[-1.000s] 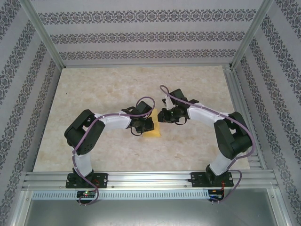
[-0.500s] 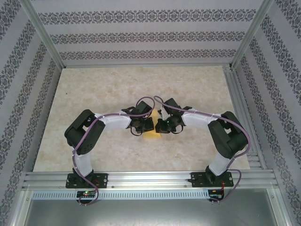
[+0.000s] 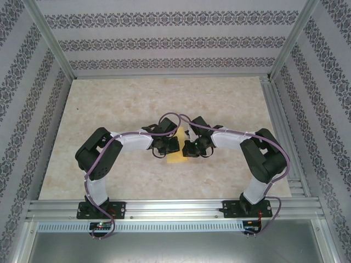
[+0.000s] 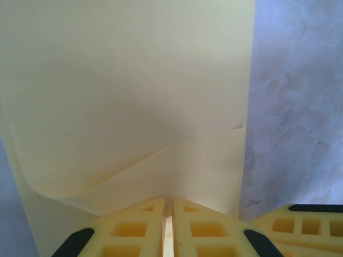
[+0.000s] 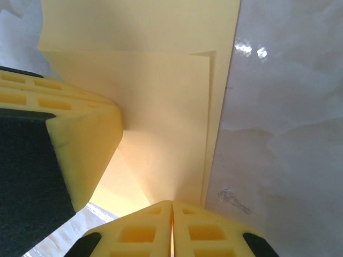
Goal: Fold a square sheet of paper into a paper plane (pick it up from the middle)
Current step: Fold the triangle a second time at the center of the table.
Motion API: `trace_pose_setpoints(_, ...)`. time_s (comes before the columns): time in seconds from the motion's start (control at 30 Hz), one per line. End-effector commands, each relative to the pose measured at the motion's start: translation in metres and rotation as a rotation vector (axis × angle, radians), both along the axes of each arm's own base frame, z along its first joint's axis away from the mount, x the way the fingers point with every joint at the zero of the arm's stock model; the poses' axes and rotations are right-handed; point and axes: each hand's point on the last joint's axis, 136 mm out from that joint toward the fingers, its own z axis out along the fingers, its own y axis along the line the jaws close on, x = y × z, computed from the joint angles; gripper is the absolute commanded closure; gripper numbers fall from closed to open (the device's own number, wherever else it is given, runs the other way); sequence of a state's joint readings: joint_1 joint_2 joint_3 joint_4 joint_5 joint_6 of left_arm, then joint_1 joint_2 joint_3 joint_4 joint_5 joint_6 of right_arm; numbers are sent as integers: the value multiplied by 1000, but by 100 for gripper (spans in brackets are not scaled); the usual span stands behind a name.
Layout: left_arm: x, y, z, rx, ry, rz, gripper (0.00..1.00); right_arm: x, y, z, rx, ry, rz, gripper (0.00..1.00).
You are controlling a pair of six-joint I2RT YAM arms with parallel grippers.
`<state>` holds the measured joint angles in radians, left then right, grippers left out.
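Top external view: the left tool [image 3: 168,146] sits near the middle of the table [image 3: 109,109], its tip pointing right toward its partner. In the left wrist view its jaws are pressed together with only a hairline seam. A curled upper layer of the square sheet of paper [image 4: 128,80] sweeps down into that seam, so I judge it pinched at the edge nearest the tool. The sheet is pale yellow and already doubled over. From above, a small patch of it shows on the table, on the near side of the spot where the two tools meet, and a strip runs up between them to the far side.

The right tool [image 3: 190,148] stands just beside the left one, almost tip to tip. In the right wrist view its jaws are likewise closed tight. Creases in the paper converge into their seam, which reads as a grip on the same sheet.

For the coming move, the paper runs straight ahead of both tips, with its long straight edge bordering the bare table on the right in each wrist view. Neither arm is nearer, since both appear to hold it close together, so any lift or fold would have to be shared.
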<state>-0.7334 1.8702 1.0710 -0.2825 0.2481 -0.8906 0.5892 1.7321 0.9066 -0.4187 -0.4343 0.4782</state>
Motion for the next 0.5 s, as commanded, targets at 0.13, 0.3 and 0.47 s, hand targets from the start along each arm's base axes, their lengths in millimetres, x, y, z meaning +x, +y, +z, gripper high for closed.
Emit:
trace_pose_setpoints(0.13,-1,7,-10,31,16,-3,87,-8,-4,-8,-26,27,-10,90)
trace_pose_setpoints(0.3,-1,7,-9,28,14,-4,87,-1,9,24,67,-35,-6,89)
trace_pose_setpoints(0.47,0,6,-10,27,13,-4,87,-4,11,19,67,-18,1,89)
